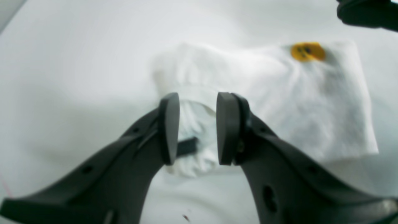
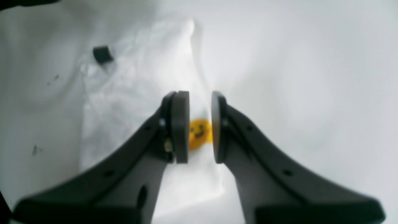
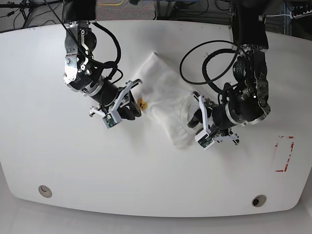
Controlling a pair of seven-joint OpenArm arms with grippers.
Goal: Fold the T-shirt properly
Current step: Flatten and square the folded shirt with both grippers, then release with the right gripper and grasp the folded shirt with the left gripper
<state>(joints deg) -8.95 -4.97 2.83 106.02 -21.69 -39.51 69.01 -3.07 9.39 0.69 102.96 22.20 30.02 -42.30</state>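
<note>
You see the T-shirt folded, both grippers beside it, left gripper and right gripper mostly shut, empty. Risk: snagging an edge would undo the fold.

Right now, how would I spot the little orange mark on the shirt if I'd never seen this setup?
Start at the white table, then find the folded white T-shirt lying slanted between the two arms. The mark is a small orange smiley on the shirt's edge beside the right gripper. It is the only bright colour on the white cloth.
</note>
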